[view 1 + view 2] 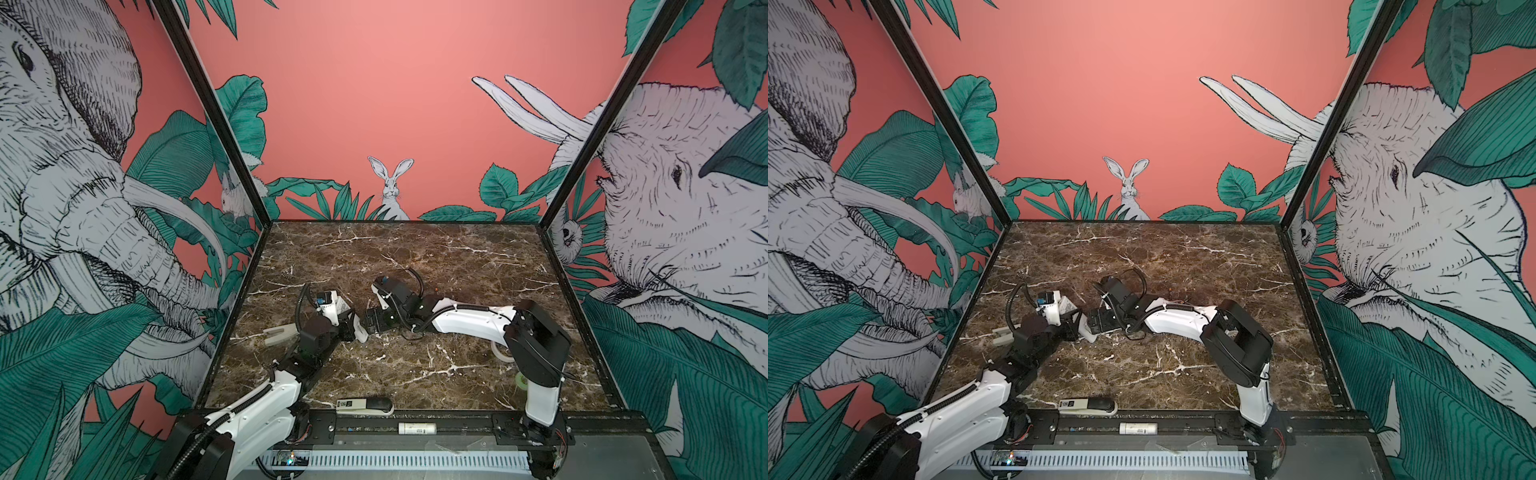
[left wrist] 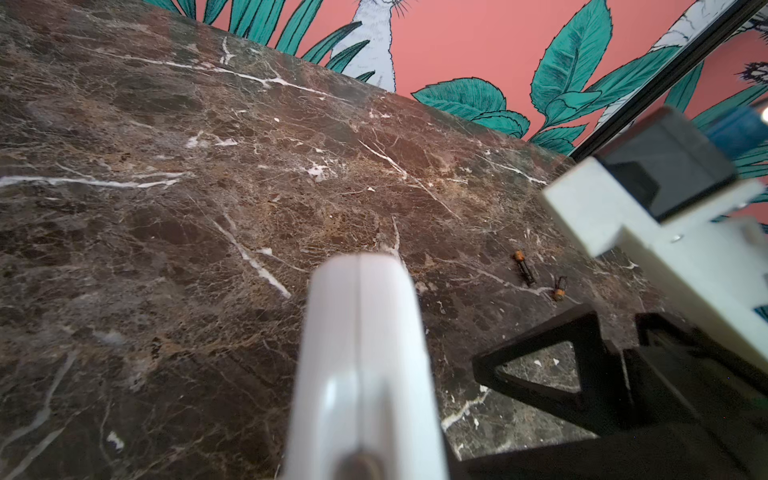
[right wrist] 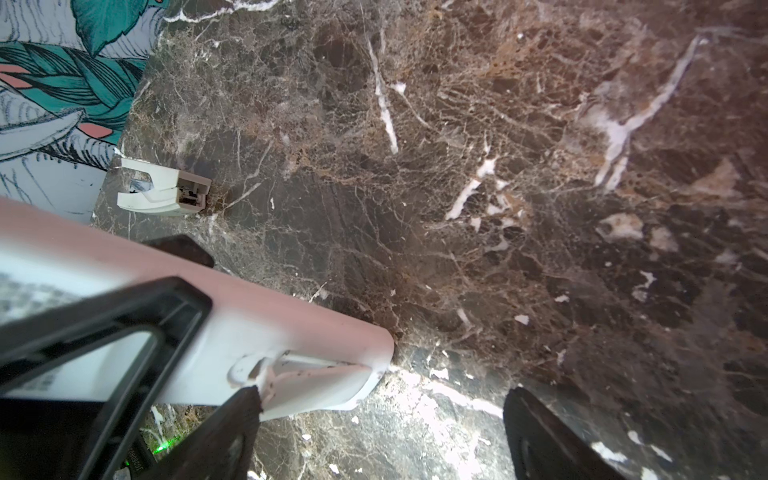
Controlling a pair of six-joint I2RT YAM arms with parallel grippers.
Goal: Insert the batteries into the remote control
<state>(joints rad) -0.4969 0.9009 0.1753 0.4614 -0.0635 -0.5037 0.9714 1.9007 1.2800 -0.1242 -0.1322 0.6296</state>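
**Holding arm.** The left gripper [image 1: 351, 326] is clenched on the remote control [image 2: 361, 353]; its jaws grasp the white bar across its width and hold it tilted, free end down towards the desk [image 1: 415, 249]; whether that end touches the marble cannot be told. This grip appears to act as a fixture; it turns the rear face of the remote control towards the opposing arm, so that the compartment end is within reach.

**Working arm.** The right gripper [image 3: 380, 395] stands at that free end with its jaws released and spread wide; nothing is grasped. One fingertip [image 3: 245, 405] is close to the remote control at a raised tab near its end; the other hangs well apart from it, over bare marble. This placement suggests a prying or sliding action on the compartment cover; whether the cover is seated or loose cannot be told.

**Parts to load.** The batteries [image 2: 524, 268] lie on the desk beyond the free end of the remote control, apart from it; they are two slim dark cylinders with orange caps, near each other but not touching; neither is loaded.

**Other item.** A white notched piece [image 3: 162, 189] lies on the desk, on the side of the remote control away from the right gripper; it has no evident role at this step.
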